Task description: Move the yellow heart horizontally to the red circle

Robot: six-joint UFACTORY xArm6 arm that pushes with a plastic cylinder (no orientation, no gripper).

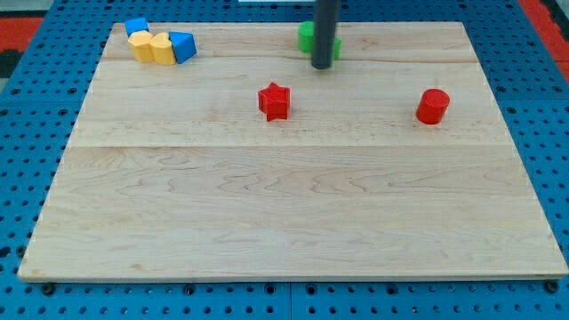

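Observation:
The yellow heart (164, 48) sits near the view's top left, touching a yellow block (140, 44) on its left and a blue triangular block (183, 45) on its right. The red circle (433, 106) stands at the view's right, well apart. My tip (321, 65) is at the top middle, just in front of a green block (308, 37) that the rod partly hides. The tip is far to the right of the yellow heart and up-left of the red circle.
A blue block (136, 26) lies behind the yellow block at the top left. A red star (275, 100) sits below-left of my tip. The wooden board (284, 222) lies on a blue perforated table.

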